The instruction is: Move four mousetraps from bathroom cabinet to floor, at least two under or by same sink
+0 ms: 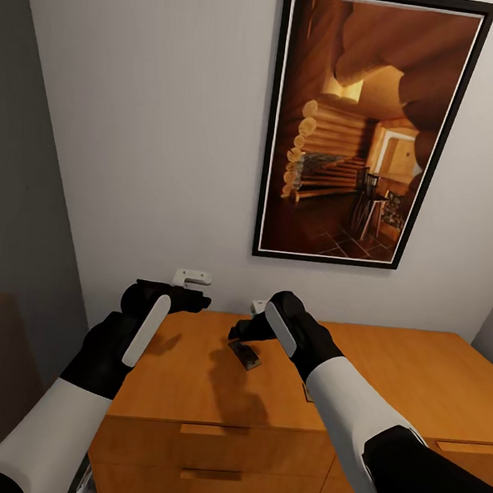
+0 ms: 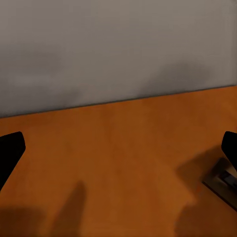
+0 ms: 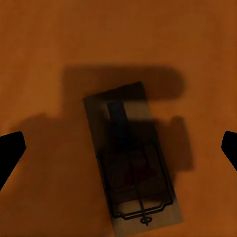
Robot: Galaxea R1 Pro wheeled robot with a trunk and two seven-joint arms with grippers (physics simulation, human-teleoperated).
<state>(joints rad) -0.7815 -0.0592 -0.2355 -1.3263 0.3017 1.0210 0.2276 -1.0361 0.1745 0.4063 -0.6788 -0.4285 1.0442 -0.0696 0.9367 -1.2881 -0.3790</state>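
- 1 mousetrap (image 1: 243,354) lay flat on the top of the orange-brown cabinet (image 1: 385,369), at about 6 o'clock from the framed picture (image 1: 361,126) on the wall
- The right gripper (image 1: 241,330) hung just above it, apart from it; in the right wrist view its 2 dark fingertips (image 3: 10,150) stood wide, on either side of the mousetrap (image 3: 132,160), gripping nothing
- The left gripper (image 1: 199,299) hovered over the cabinet top near the wall, at about 10 o'clock from the trap, jaws also wide and empty
- In the left wrist view a corner of the mousetrap (image 2: 223,185) lay beside one fingertip (image 2: 230,148)
- The white piece just above the left gripper was the gripper's own bracket
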